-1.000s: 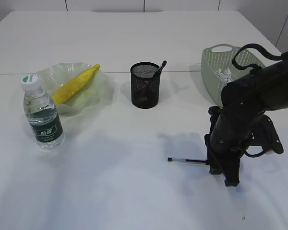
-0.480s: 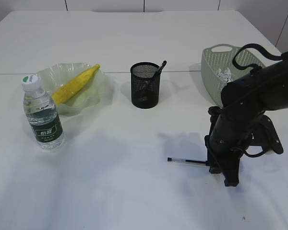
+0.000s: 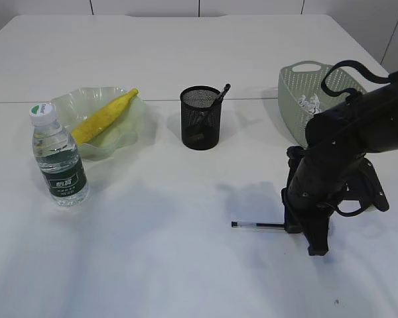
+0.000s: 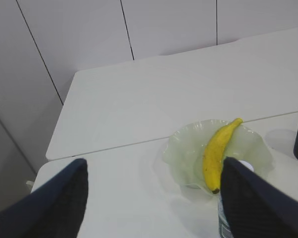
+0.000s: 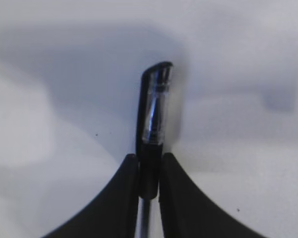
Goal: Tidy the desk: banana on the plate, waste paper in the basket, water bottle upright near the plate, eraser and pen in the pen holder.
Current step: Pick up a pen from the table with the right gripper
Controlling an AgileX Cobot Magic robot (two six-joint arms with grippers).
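Pen's (image 3: 255, 225) right end hidden behind right gripper's (image 3: 297, 228) fingers.

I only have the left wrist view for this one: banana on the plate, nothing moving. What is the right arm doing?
Observer: The right gripper is down at the desk, closed on a pen that lies flat.
Operator: Anything in the pen holder? I see only its edge.
Observer: A second pen leans inside the pen holder.
Operator: And the waste paper?
Observer: Crumpled white paper sits in the basket.

Banana (image 3: 105, 116) on plate (image 3: 129, 136)
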